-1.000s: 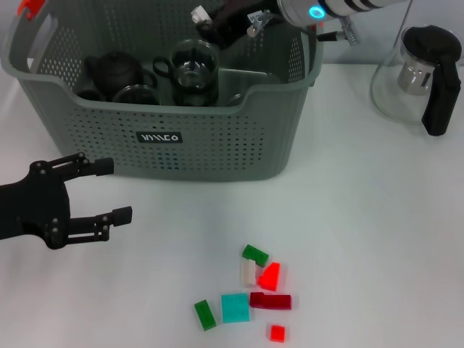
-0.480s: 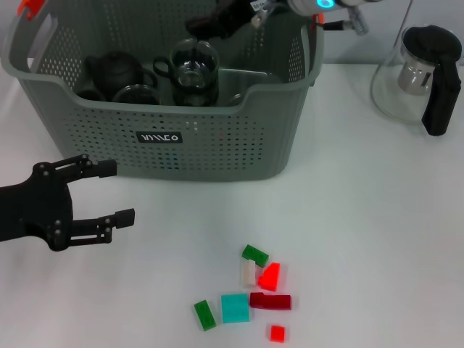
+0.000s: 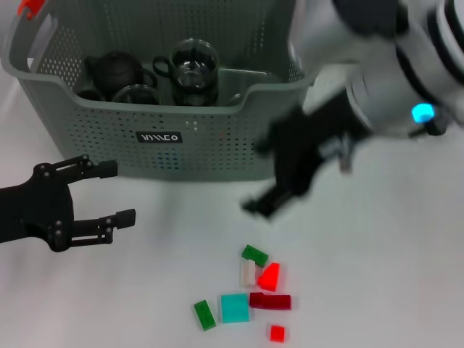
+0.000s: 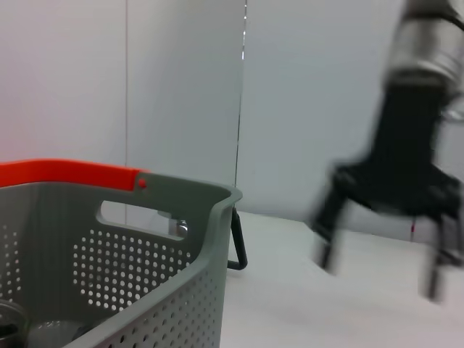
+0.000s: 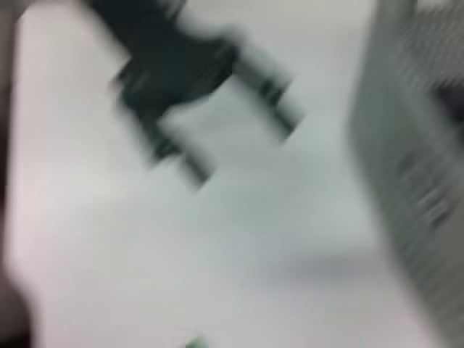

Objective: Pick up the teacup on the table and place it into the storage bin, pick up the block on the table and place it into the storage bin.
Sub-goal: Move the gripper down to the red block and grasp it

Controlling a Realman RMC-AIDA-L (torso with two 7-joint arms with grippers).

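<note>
The storage bin (image 3: 174, 109) stood at the far left of the white surface (image 3: 377, 254). It was grey-green with many small holes, a small black label on its front wall and an orange-red clip at its left corner. Inside it sat a dark teapot (image 3: 116, 70), a glass teacup (image 3: 192, 65) with a black handle, and another glass cup (image 3: 134, 94) just beside the teapot.

The blocks lay in a small heap on the surface, in front of the bin and well apart from it. There was a green block (image 3: 254, 254) at the top of the heap, a pale block (image 3: 249, 272) touching a bright red block (image 3: 270, 276), a dark red block (image 3: 270, 301) under them, a teal block (image 3: 234, 307), another green block (image 3: 204, 315) off to the left and a small red block (image 3: 277, 333) nearest the robot.

The right tool (image 3: 279, 181) was blurred and hung in front of the bin's right corner, above the heap of blocks. Its fingers looked spread apart and held nothing. The big white arm behind it hid the right end of the bin and what lay past it.

The left tool (image 3: 109, 192) rested low on the left, in front of the bin, with its two black fingers spread wide and nothing between them. Nothing stood between the right tool and the blocks
</note>
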